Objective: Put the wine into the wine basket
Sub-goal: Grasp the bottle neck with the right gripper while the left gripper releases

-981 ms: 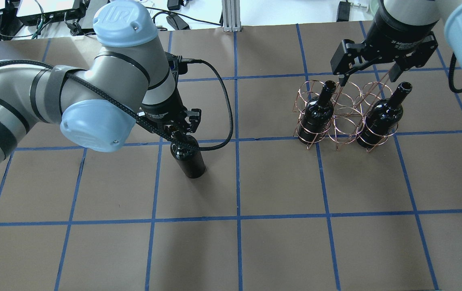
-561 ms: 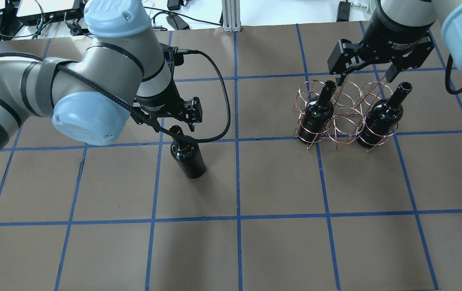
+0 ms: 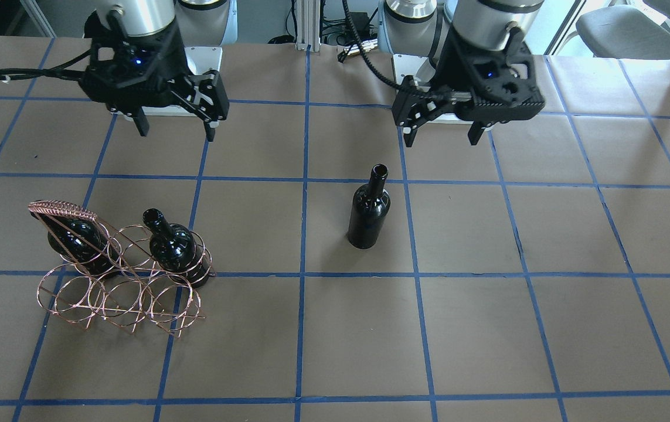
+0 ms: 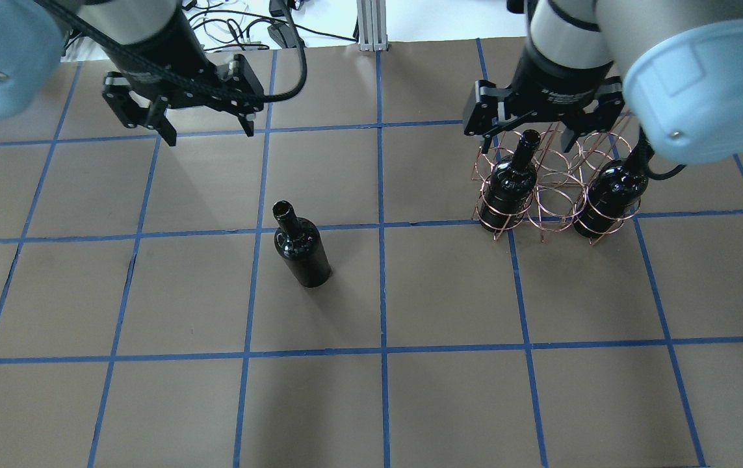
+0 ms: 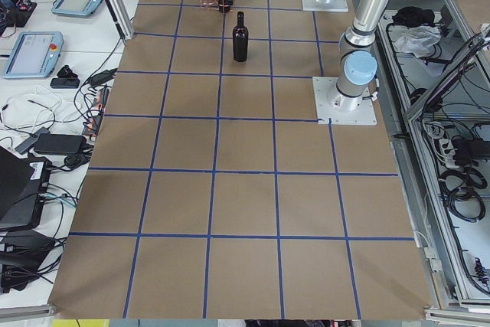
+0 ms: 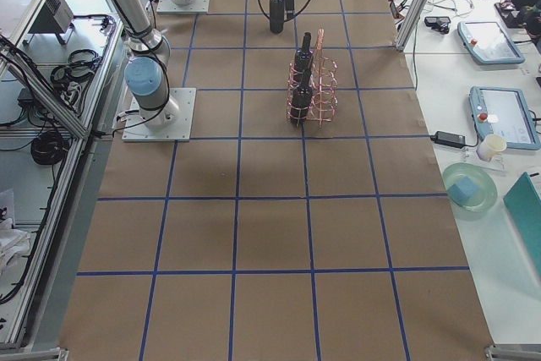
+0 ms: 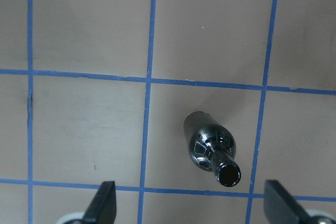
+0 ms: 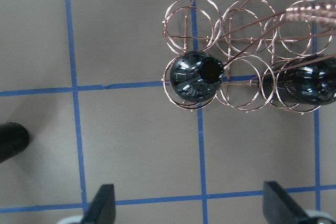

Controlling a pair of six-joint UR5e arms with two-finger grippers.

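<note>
Front view: my left pincer (image 3: pixel 442 139) has let go of the glossy near-black glass wine bottle (image 3: pixel 368 214) it gripped a second ago and backed off, jaws wide, empty. Bottle stands upright, alone on the brown-paper counter (image 3: pixel 487 328), with the copper-pink six-ring wire basket (image 3: pixel 135 293) well apart at its 8 o'clock. So not placed; I'd guess a regrasp. My right pincer (image 3: pixel 176 132) is wide too, empty.

Overhead: two more black bottles (image 4: pixel 508 185) fill the robot-side row's end rings.

Left wrist: bottle mouth at frame's 5 o'clock, untouched.

Right wrist alone looks down the rings: middle robot-side ring and far row free.
</note>
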